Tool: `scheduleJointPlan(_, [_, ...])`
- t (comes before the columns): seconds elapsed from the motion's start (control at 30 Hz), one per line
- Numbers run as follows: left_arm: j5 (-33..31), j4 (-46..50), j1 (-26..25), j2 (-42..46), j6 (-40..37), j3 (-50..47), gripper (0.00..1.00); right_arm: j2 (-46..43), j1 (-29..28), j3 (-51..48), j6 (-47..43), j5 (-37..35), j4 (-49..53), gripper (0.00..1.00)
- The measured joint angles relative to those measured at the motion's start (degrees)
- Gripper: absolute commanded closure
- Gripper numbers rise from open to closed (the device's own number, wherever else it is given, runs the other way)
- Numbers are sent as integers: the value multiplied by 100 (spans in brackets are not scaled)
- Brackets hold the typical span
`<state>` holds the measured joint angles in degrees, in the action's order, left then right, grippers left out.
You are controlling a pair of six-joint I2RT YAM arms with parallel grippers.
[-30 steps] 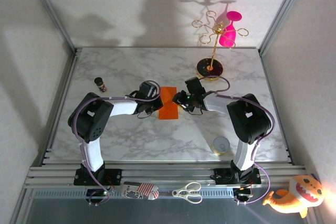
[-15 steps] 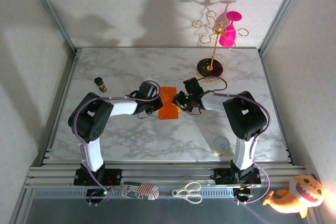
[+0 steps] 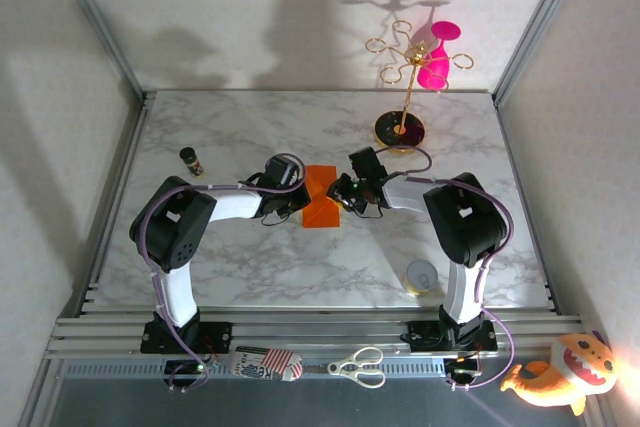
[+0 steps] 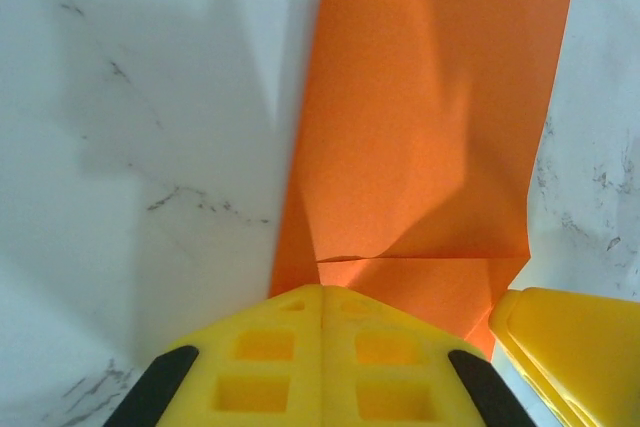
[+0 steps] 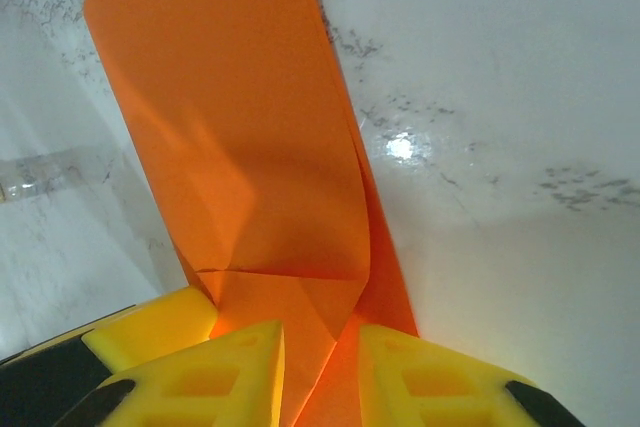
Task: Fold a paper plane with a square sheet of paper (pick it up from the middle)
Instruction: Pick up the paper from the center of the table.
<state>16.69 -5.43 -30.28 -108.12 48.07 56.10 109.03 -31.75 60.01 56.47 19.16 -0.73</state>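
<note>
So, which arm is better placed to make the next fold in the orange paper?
Probably right: the right tool stands with jaws apart and the orange paper between them, ready to grip. The left tool is shut, tip at the paper.

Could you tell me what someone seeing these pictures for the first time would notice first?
The bright-orange sheet of paper, partly folded, lies at the middle of the marble table, with the left pincer and the right pincer at its two sides. Next, the pink glass hanging on the gold stand at the far right, and the orange plush toy beyond the near right corner.
</note>
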Motion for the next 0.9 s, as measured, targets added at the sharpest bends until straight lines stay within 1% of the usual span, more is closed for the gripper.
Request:
scheduleJointPlan(0.27, [0, 0, 0, 0, 2, 0, 100, 70, -2, -2, 17, 319, -273, 75])
scheduleJointPlan(0.47, [-2, 0, 0, 0, 2, 0, 100, 81, -2, -50, 15, 498, -577, 79])
scheduleJointPlan(0.67, [0, 0, 0, 0, 2, 0, 100, 216, -2, -55, 13, 529, -702, 82])
scheduleJointPlan(0.77, [7, 0, 0, 0, 2, 0, 99, 295, -2, -55, 13, 573, -721, 88])
scheduleJointPlan(0.9, [44, 68, 17, 7, 0, 37, 93, 315, -2, -61, -11, 601, -772, 98])
